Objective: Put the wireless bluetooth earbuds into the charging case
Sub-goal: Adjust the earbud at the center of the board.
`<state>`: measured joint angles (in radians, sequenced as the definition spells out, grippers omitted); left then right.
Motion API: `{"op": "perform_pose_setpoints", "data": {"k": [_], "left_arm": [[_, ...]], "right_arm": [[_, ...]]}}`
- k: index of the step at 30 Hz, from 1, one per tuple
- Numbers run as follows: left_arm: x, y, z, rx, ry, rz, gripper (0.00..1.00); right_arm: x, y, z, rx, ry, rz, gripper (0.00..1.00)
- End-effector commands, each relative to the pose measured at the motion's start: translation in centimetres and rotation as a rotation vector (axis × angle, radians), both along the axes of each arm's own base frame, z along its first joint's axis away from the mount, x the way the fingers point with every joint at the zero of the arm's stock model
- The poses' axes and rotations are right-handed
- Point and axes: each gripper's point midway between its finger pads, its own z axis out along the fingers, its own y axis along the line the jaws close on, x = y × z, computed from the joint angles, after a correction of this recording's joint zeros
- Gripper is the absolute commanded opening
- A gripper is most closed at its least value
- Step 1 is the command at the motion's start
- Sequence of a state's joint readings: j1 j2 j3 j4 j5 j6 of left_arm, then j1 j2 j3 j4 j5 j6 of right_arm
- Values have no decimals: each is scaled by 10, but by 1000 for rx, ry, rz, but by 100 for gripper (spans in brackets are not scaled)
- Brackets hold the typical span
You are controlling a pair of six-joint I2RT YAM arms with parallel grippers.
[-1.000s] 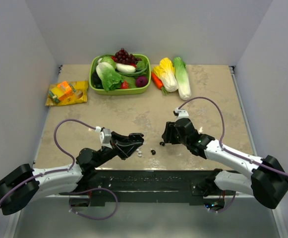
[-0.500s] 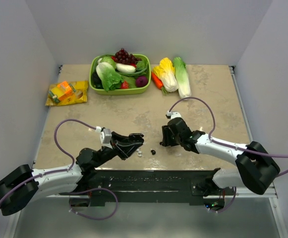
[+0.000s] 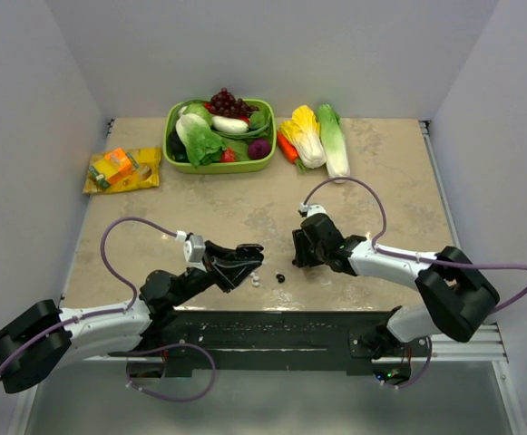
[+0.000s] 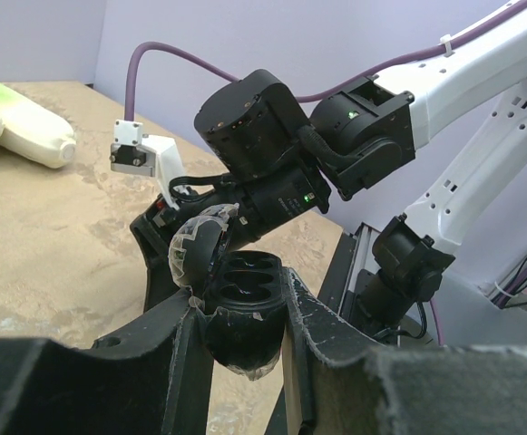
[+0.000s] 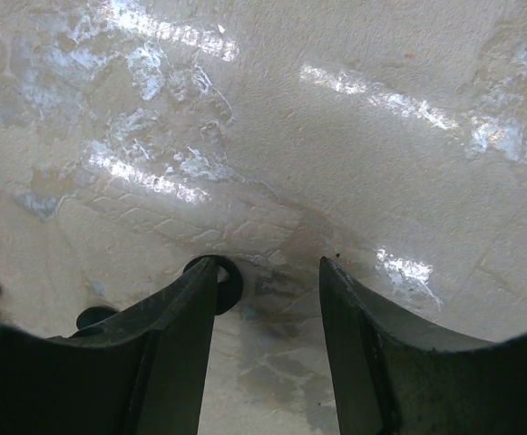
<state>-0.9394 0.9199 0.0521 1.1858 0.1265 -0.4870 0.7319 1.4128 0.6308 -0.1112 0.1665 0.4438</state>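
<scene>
Just inside one finger of the half-open right gripper (image 5: 268,272), newly slid closer, sits a black earbud (image 5: 224,283), ready for pinching; the left gripper (image 4: 239,304) holds the opened case (image 4: 243,343).

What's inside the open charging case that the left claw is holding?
The charging case, clamped in the left claw, shows only dark moulded sockets, seemingly empty. The fingers cover its sides; the socket bottoms are too dark to read.
</scene>
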Motion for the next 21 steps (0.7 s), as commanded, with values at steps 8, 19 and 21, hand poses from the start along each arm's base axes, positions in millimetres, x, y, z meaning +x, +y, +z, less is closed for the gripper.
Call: {"op": "perform_pose_setpoints", "data": {"k": [8, 19, 21], "left_arm": [[-9, 8, -19, 19, -6, -9, 0], [-11, 7, -21, 23, -2, -18, 0], [-10, 7, -20, 21, -2, -18, 0]], "right_arm": [[13, 13, 10, 22, -37, 28, 51], [-3, 25, 4, 34, 0, 75, 51], [-5, 27, 4, 34, 1, 81, 50]]}}
